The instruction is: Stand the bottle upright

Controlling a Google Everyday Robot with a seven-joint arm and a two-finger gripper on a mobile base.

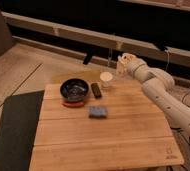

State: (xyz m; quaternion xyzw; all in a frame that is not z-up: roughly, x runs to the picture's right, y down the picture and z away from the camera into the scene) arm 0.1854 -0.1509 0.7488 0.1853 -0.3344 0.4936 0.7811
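My gripper (121, 62) hangs at the end of the white arm (158, 87), which reaches in from the right. It is above the table's far edge, up and to the right of a round pale cup-like container (106, 79), and it is shut. I cannot make out the bottle as a separate thing. Whether something pale sits in the gripper I cannot tell.
On the wooden table (113, 140) a dark bowl (74, 90) rests on a reddish mat. A small black oblong object (96, 90) lies right of the bowl, and a blue sponge (98, 112) lies nearer the middle. A dark mat (15, 130) covers the floor at left.
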